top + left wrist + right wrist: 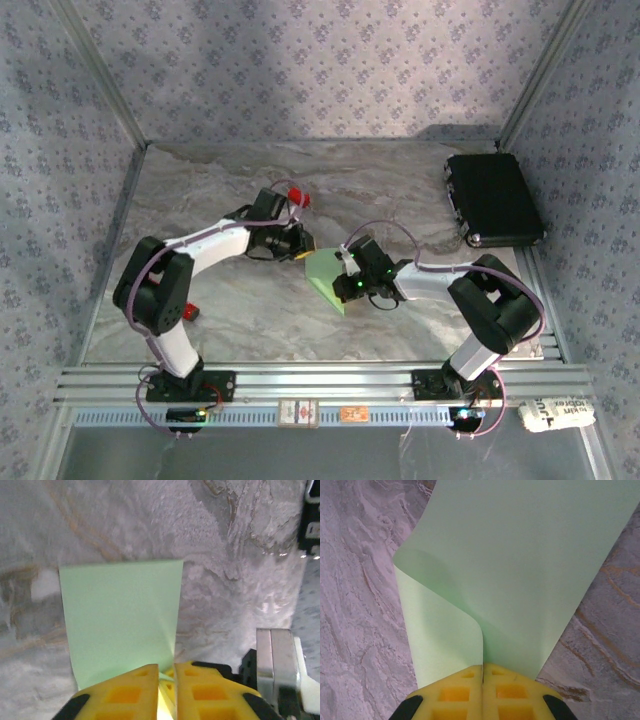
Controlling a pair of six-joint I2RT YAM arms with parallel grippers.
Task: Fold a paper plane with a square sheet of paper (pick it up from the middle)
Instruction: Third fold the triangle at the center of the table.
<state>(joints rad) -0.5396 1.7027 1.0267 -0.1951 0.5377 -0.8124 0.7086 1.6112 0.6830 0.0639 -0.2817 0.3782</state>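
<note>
- Since your right gripper [483,669] is clamped together on one edge of the square sheet of paper [530,570], the left side curls over loosely instead of creasing.
- Your left gripper [166,672] is above another edge, fingers almost together but empty, so only your right gripper holds the sheet, mid-surface [250,300], probably to steady it for folding.
</note>
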